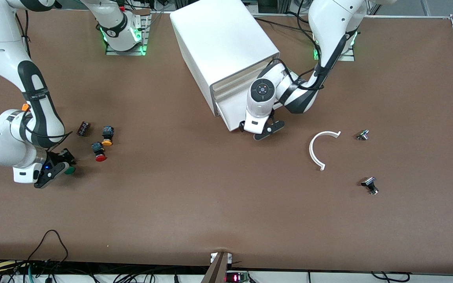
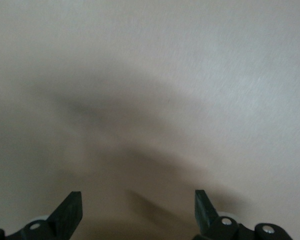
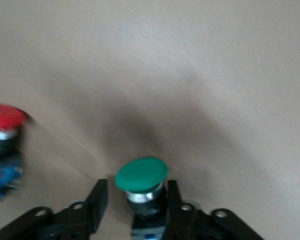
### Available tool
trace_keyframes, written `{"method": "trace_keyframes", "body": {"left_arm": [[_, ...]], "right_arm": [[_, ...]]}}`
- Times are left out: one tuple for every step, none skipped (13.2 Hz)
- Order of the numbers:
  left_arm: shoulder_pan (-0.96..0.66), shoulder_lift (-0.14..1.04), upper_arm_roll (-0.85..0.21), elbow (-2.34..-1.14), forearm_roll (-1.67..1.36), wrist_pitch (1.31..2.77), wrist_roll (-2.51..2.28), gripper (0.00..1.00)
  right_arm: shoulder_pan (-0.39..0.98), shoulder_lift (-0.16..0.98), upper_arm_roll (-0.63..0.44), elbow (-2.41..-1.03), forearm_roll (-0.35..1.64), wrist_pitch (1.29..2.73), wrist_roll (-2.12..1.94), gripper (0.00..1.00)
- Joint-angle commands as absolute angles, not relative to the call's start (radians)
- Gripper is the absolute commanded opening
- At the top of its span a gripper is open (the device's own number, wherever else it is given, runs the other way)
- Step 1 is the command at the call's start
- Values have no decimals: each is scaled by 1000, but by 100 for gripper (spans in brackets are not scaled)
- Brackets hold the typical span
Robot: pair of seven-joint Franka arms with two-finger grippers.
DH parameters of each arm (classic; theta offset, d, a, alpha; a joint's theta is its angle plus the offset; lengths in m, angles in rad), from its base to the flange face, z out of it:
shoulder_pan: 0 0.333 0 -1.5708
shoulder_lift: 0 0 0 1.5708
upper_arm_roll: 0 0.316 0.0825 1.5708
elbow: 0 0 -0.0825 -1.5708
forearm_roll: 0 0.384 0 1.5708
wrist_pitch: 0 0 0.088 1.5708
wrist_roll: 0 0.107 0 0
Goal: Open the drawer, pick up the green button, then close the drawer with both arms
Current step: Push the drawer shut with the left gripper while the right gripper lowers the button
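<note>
The green-capped button [image 1: 69, 170] stands on the table at the right arm's end. My right gripper [image 1: 59, 168] is down around it. In the right wrist view the button [image 3: 141, 175] sits between the fingers of the right gripper [image 3: 136, 192]; one finger touches its body, the other stands apart. My left gripper [image 1: 262, 131] is open at the front of the white cabinet [image 1: 226, 43], against the bottom drawer [image 1: 232, 116]. In the left wrist view the left gripper [image 2: 138, 205] is spread wide, over the plain table top [image 2: 150, 75]. I cannot tell whether the drawer is fully in.
A red-capped button [image 1: 100, 151], an orange-capped button [image 1: 107, 135] and a dark small part [image 1: 83, 128] lie close to the right gripper. The red button also shows in the right wrist view [image 3: 5, 120]. A white arc [image 1: 321, 147] and two small metal parts [image 1: 363, 135] [image 1: 371, 184] lie toward the left arm's end.
</note>
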State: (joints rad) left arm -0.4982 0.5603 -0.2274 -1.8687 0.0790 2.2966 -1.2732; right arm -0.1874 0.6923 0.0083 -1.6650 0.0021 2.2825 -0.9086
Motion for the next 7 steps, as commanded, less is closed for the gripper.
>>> {"method": "trace_keyframes", "body": {"left_arm": [[-499,509,-256,-1911,107,2255,-1302,99],[-500,511,-264,-1911,107,2255,-1302,99],[-500,512,-271,-1913,107,2255,-1302,99],[-500,512,-279,-1919,106,2255,-1302,99],[-499,512,-288,-1924,106,2255,-1302,99],[-496,512,-299,-1924,103,2255,-1302,99],[-494,514,-302,-1925,100,2255,-1302,99]], "right_arm": [[-186,617,57,-1689,14,2215,-795,99],[-181,611,60,-1689,14,2194,-763,99],[-176,600,67,-1687,11,2171,-731,99],[-175,591,80,-1689,12,2158,-704,99],[-173,591,83,-1689,12,2157,-687,99],[-172,591,83,-1693,12,2157,-672,97],[-172,591,83,-1697,12,2155,-664,96]]}}
